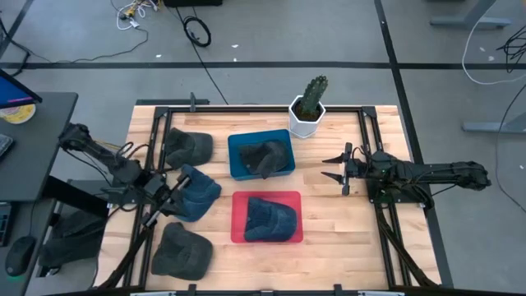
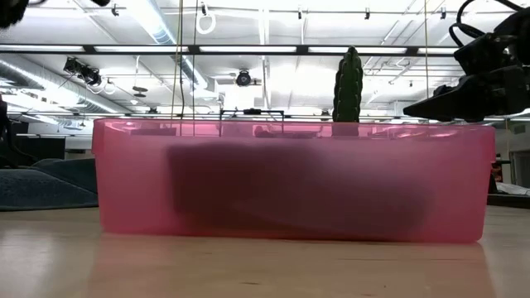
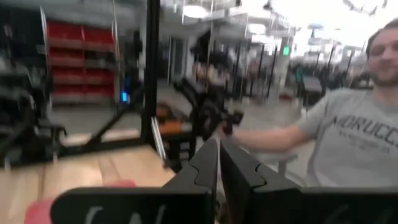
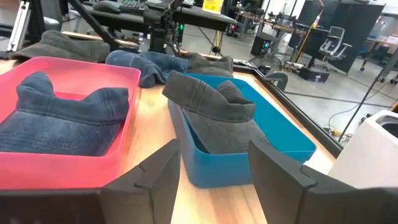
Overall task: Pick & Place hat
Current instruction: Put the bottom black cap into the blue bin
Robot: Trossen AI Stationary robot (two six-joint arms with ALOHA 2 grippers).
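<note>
A blue denim hat [image 1: 271, 219] lies in the red bin [image 1: 238, 234], which also shows in the right wrist view [image 4: 68, 68]. A dark grey hat [image 1: 265, 156] lies in the blue bin [image 1: 237, 168], its brim over the bin's rim [image 4: 205, 93]. Three more hats lie on the table's left part: dark grey [image 1: 191, 148], blue [image 1: 200, 196], dark grey [image 1: 182, 251]. My left gripper [image 1: 175, 187] is shut [image 3: 219, 163] at the blue hat's left edge. My right gripper [image 1: 334, 168] is open and empty [image 4: 211, 165], to the right of the bins. My left gripper stands with shut fingers [image 3: 205, 168] over the left edge of the loose blue hat [image 1: 187, 182]. No cloth shows between the fingers in the left wrist view, and I cannot tell whether they touch the hat.
A cactus in a white pot [image 1: 308, 108] stands at the far edge, right of the blue bin. Black frame rails [image 1: 366, 131] run along the table's sides. A person [image 3: 354, 137] sits beyond the table's near side. Bare wood [image 1: 329, 214] lies right of the red bin.
</note>
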